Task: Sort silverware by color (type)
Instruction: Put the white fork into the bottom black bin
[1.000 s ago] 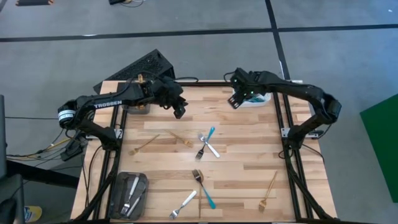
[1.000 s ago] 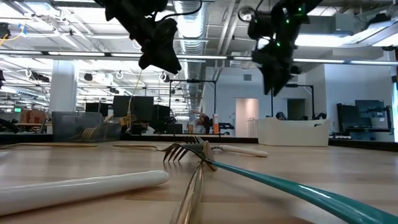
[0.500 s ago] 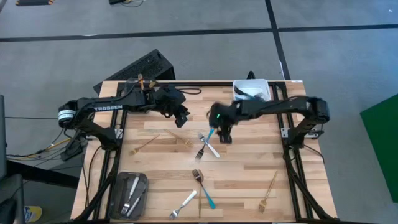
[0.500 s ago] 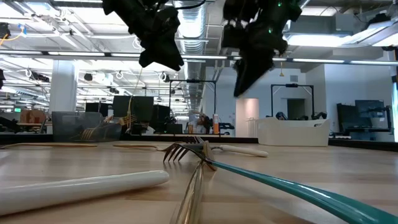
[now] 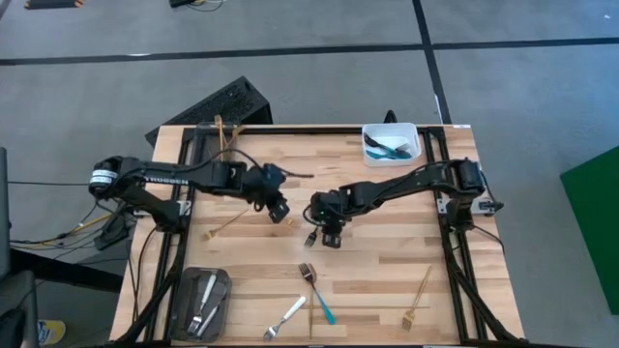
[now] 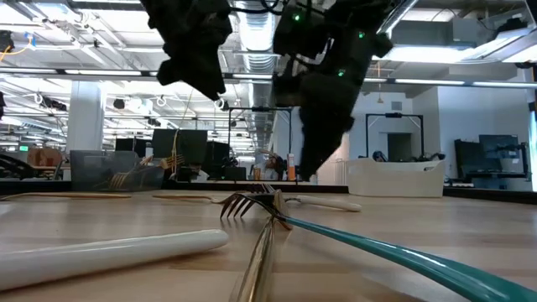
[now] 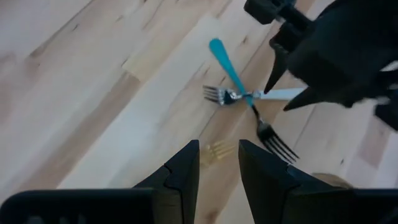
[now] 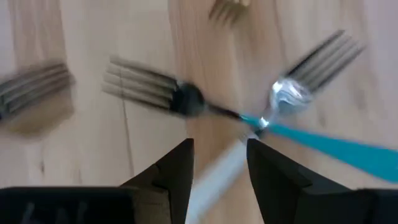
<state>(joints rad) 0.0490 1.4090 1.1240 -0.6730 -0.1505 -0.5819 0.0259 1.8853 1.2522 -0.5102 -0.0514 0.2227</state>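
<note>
Both grippers hang open over the table's middle. My right gripper (image 5: 331, 228) (image 8: 221, 167) is low over a crossed pile: a dark-headed fork with a blue handle (image 7: 227, 65) (image 8: 329, 147), and a white-handled fork (image 8: 214, 180). Its fingers stand on either side of the white handle. My left gripper (image 5: 280, 210) (image 7: 217, 167) is just left of that pile, its fingers on either side of a gold fork's head (image 7: 216, 149). Another gold fork (image 5: 224, 224) lies flat to the left.
At the near edge lie a blue-handled fork (image 5: 317, 293), a white-handled fork (image 5: 285, 317) and a gold fork (image 5: 418, 295). A dark tray (image 5: 219, 278) at the near left holds silver pieces. A white bin (image 5: 414, 130) at the far right holds blue ones. The two grippers are close together.
My right gripper has swung from above the white bin toward the table's middle and near side, dropping down over the crossed forks. My left gripper has moved from the far left toward the middle and lower, over the gold fork's head.
</note>
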